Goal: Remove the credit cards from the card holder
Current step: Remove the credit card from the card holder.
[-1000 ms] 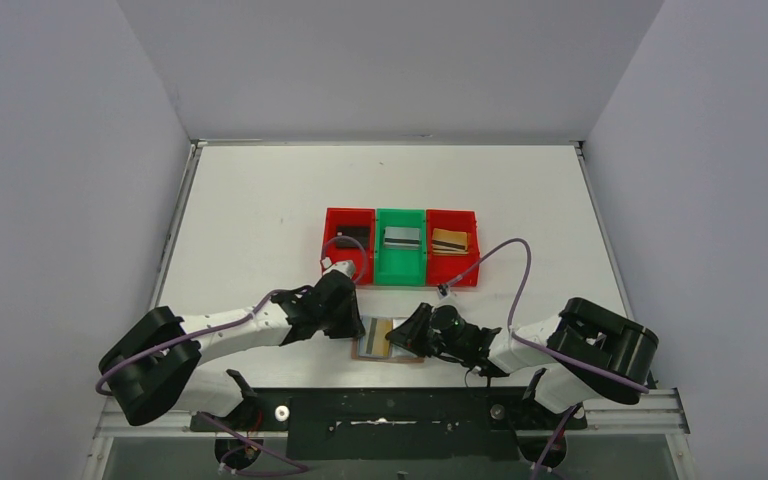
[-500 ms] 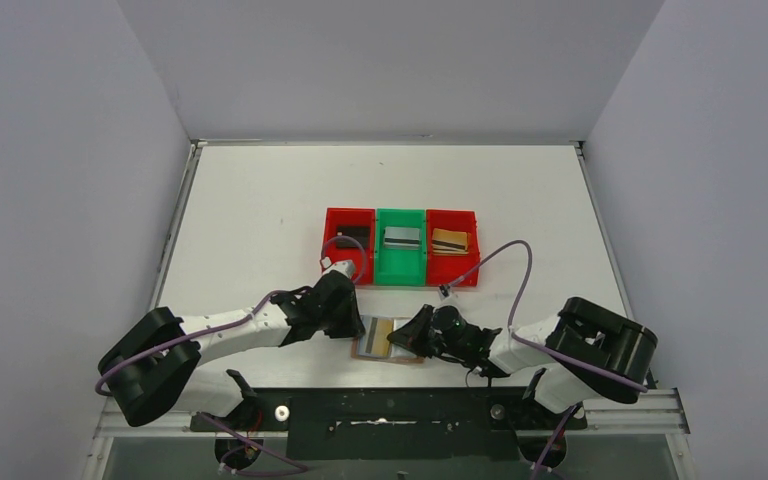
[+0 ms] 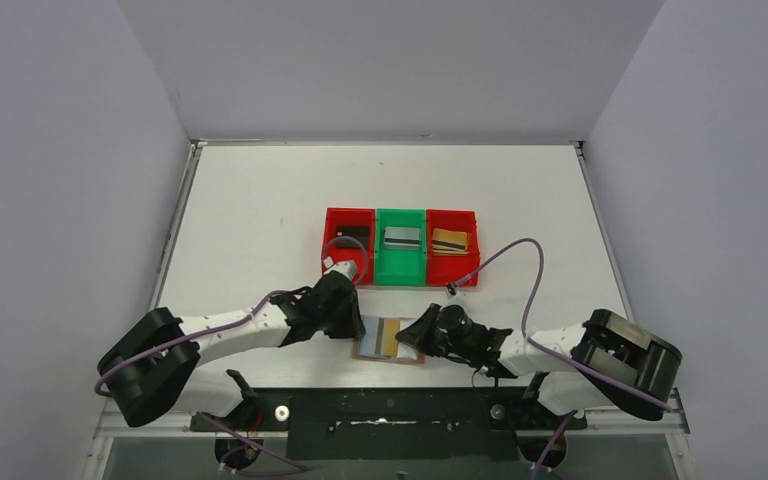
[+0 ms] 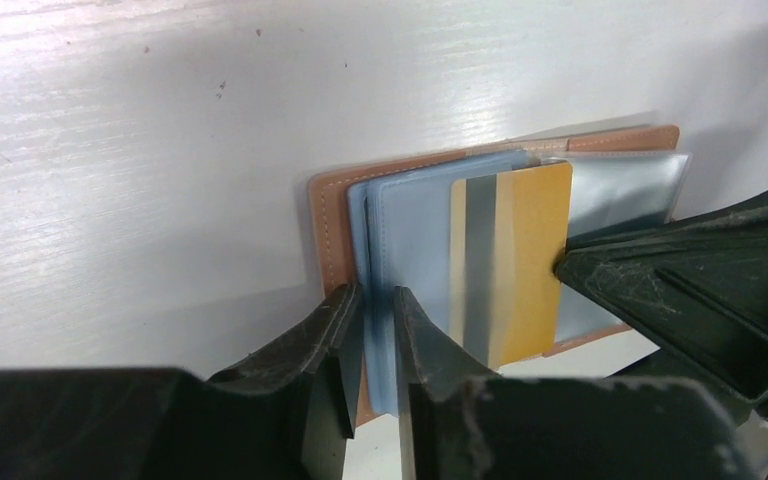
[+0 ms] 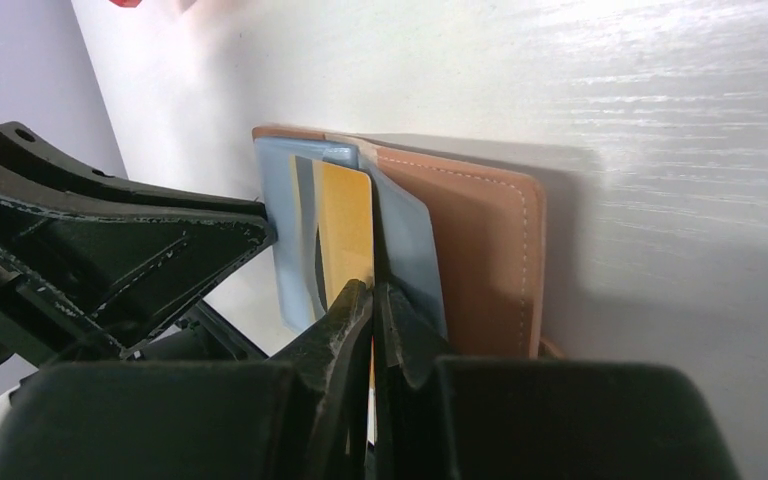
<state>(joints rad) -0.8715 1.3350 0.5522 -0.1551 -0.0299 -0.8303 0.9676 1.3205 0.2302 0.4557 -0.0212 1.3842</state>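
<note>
Two grippers meet at the holder [image 4: 328, 230], which lies open and flat on the table [image 3: 260, 200] near its front edge, between the arms and on the near side of the bins. We see the left gripper [image 4: 375, 305] clamped on the left edge of the holder's grey-blue lining, its fingers pinched on that sleeve just inside the tan leather border. The right gripper [image 5: 372, 295] is closed tight on the right edge of a gold card [image 4: 520, 260], which bears a grey stripe towards its left side. This card lies across the middle of the holder, its left part over the blue sleeve and its right part over a clear pocket on the holder's right half. We cannot tell whether any of it sits inside a slot. Both grippers come in low from opposite sides, their tips near each other but apart, with the card between them. Beyond the holder three bins stand touching in a row: the left red bin [image 3: 332, 250], the green bin [image 3: 400, 268] and the right red bin [image 3: 453, 268]. Each holds at least one card lying flat: a black card [image 3: 353, 236] in the left red bin, silver cards [image 3: 401, 238] in the green bin, tan cards [image 3: 449, 241] in the right red bin.
</note>
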